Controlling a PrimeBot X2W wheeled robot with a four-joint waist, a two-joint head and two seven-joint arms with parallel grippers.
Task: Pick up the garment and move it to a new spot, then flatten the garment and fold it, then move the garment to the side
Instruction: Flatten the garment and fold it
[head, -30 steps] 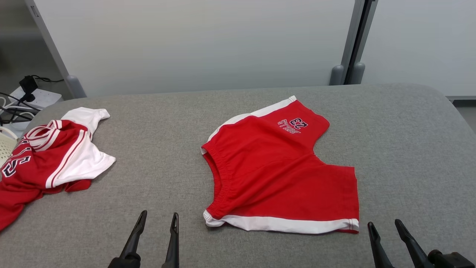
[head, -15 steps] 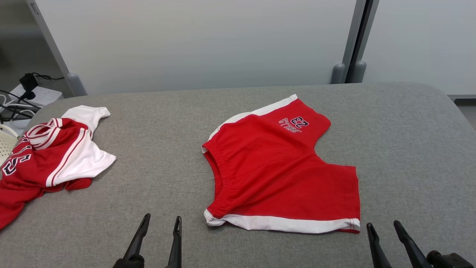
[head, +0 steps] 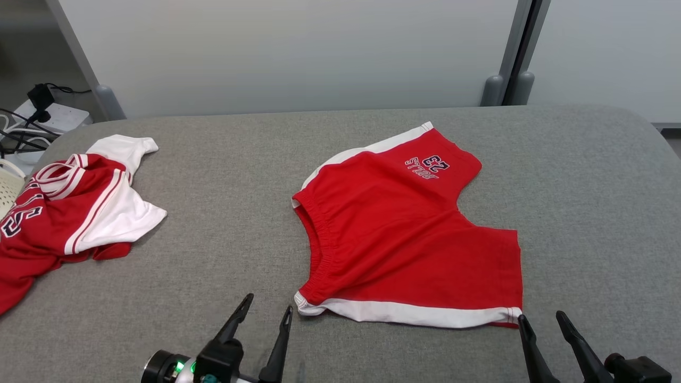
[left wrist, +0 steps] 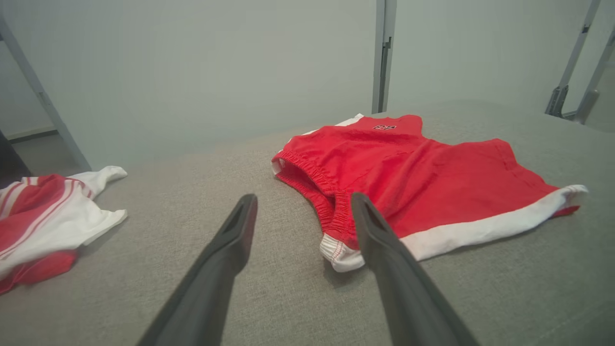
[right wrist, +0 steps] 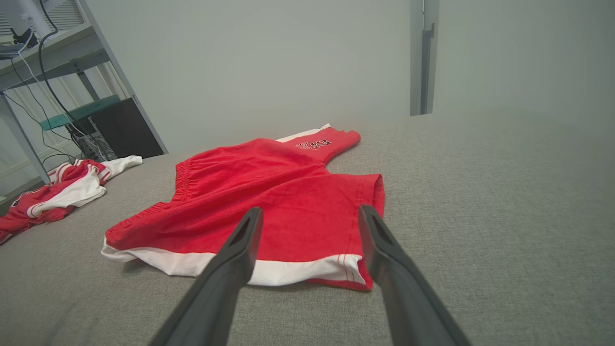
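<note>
A pale wall (head: 292,53) backs the grey padded table (head: 213,255). Red shorts (head: 404,234) lie flat near its middle, with a crumpled red-and-white shirt (head: 64,218) well apart at the left. The left gripper (head: 270,301) is by the waistband corner and the right gripper (head: 540,315) by the hem corner, both spread wide and empty.

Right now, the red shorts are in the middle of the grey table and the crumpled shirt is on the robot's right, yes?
Not quite: the crumpled shirt is on the robot's left, as the head view shows. The red shorts are in the middle of the grey table.
</note>
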